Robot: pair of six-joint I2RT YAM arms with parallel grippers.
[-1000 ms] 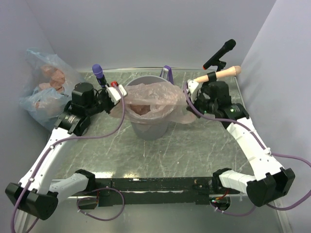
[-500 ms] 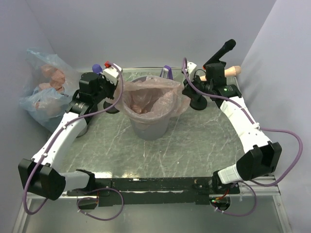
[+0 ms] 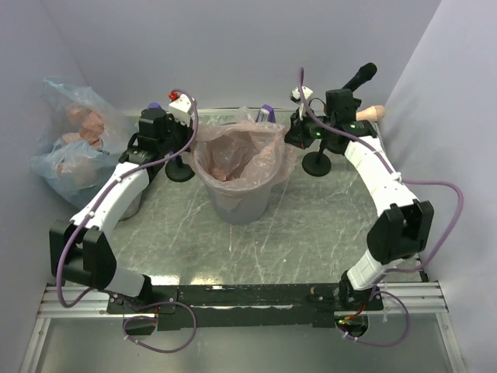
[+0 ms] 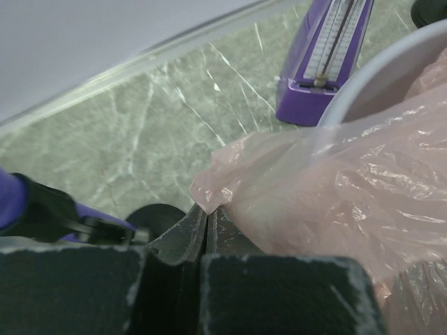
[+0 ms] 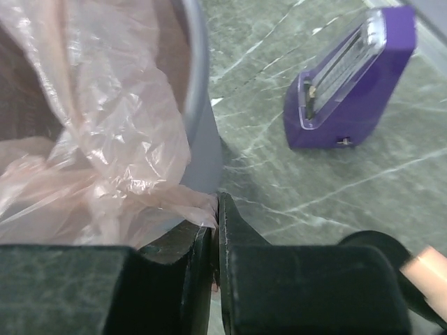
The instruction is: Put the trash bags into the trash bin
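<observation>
The trash bin point(image 3: 241, 206) is a round grey bucket standing mid-table. A thin pink trash bag point(image 3: 233, 155) is spread open over its mouth and hangs into it. My left gripper point(image 3: 192, 146) is at the bin's left rim, shut on the bag's edge; the left wrist view shows the film pinched at the fingertips point(image 4: 207, 209) beside the grey rim point(image 4: 370, 77). My right gripper point(image 3: 291, 141) is at the right rim, and in the right wrist view it point(image 5: 216, 211) is shut on the bag's point(image 5: 105, 139) other edge, next to the bin wall point(image 5: 204, 118).
A clear bluish bag point(image 3: 70, 144) of pinkish stuff leans on the left wall. A small purple box point(image 3: 266, 114) stands behind the bin. A purple microphone point(image 3: 155, 109) on a black base point(image 3: 179, 172) is left of the bin. A black microphone point(image 3: 356, 80) on its stand point(image 3: 318, 163) and a tan handle point(image 3: 370, 113) are at right.
Both grippers drew back toward the far side while holding the bag. The bag went from a flat stretched sheet to an open mouth around the bin's rim.
</observation>
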